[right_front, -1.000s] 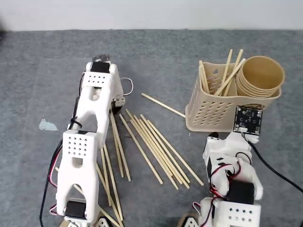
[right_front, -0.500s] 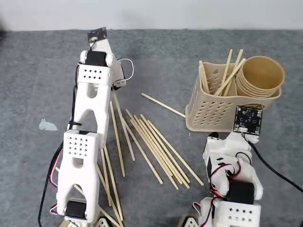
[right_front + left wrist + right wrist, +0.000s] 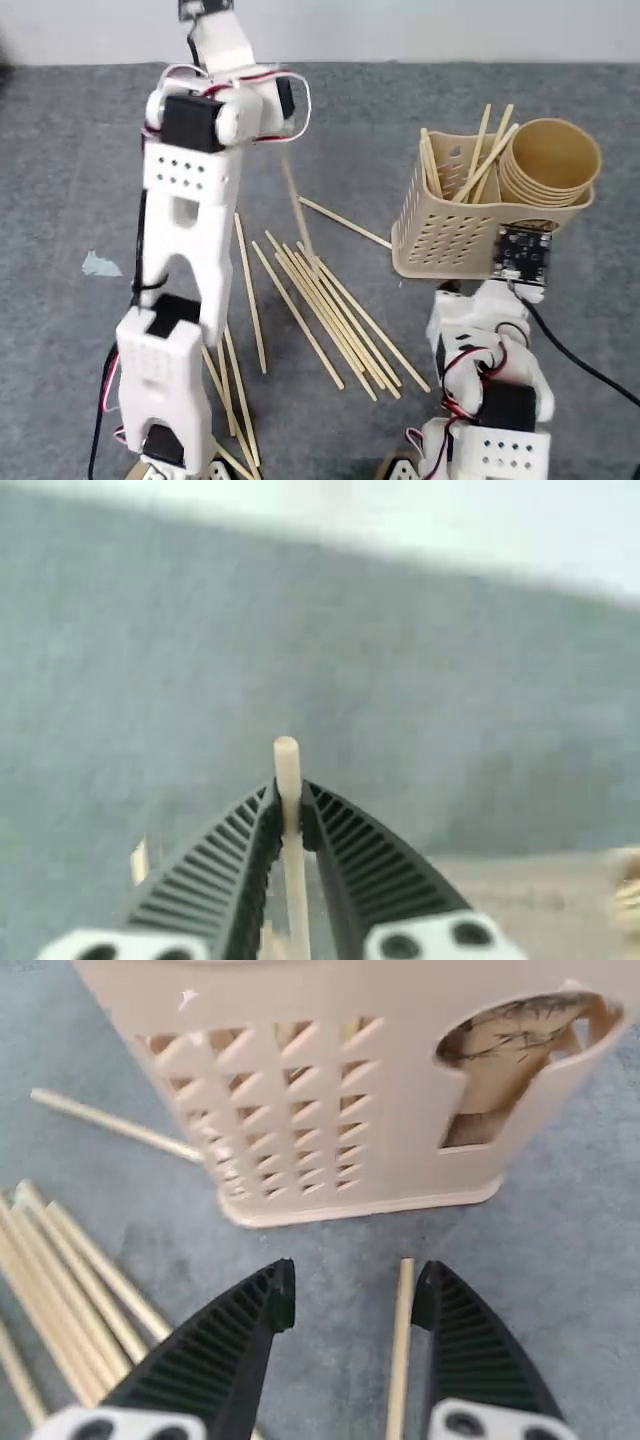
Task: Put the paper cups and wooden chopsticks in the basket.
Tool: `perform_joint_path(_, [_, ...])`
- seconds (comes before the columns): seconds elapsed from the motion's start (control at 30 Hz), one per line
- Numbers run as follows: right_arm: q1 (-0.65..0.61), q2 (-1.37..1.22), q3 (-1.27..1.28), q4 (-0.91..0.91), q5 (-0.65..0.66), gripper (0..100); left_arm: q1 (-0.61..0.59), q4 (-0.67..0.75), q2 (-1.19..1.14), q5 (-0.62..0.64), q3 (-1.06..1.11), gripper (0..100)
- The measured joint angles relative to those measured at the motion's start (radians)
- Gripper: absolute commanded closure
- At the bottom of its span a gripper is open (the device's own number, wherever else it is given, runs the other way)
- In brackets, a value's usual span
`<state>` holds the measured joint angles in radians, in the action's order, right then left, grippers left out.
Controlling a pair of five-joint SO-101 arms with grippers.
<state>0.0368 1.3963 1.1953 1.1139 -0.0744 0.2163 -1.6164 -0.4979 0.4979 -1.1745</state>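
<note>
My left gripper (image 3: 287, 795) is shut on a wooden chopstick (image 3: 287, 770) close to its upper end. In the high view that chopstick (image 3: 298, 210) hangs steeply from the raised left arm, its lower end by the pile of loose chopsticks (image 3: 330, 310) on the grey carpet. The beige basket (image 3: 450, 225) stands at the right and holds a stack of paper cups (image 3: 550, 160) and several chopsticks (image 3: 478, 150). My right gripper (image 3: 355, 1280) is open, low in front of the basket (image 3: 330, 1080), with one chopstick (image 3: 400, 1350) lying on the carpet between its fingers.
One chopstick (image 3: 345, 222) lies alone just left of the basket. More chopsticks (image 3: 250, 290) lie beside and under the left arm. A small pale scrap (image 3: 100, 265) sits at the far left. A white wall bounds the back of the carpet.
The left arm has risen and stretched toward the back, lifting one chopstick off the carpet until it hangs nearly upright. The right arm has stayed still.
</note>
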Motion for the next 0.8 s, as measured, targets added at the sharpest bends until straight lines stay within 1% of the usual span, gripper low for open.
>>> perform_joint_path(0.13, [-0.040, 0.049, 0.000, 0.008, 0.000, 79.4, 0.034, 0.115, 0.066, 0.000, -0.011, 99])
perform_joint_path(0.23, [-0.041, 0.107, 0.035, 0.008, 0.000, 79.4, 0.064, 0.199, 0.098, 0.005, -0.012, 99])
perform_joint_path(0.4, [-0.041, 0.210, 0.087, 0.008, 0.000, 79.4, 0.101, 0.334, 0.144, 0.077, -0.012, 99])
perform_joint_path(0.53, [-0.041, 0.293, 0.114, 0.008, 0.000, 79.4, 0.140, 0.434, 0.164, 0.091, -0.015, 99])
perform_joint_path(0.67, [-0.041, 0.330, 0.149, -0.005, 0.000, 79.5, 0.181, 0.511, 0.166, 0.092, -0.015, 99])
perform_joint_path(0.8, [-0.041, 0.336, 0.181, -0.021, 0.000, 79.5, 0.221, 0.546, 0.166, 0.095, -0.015, 99])
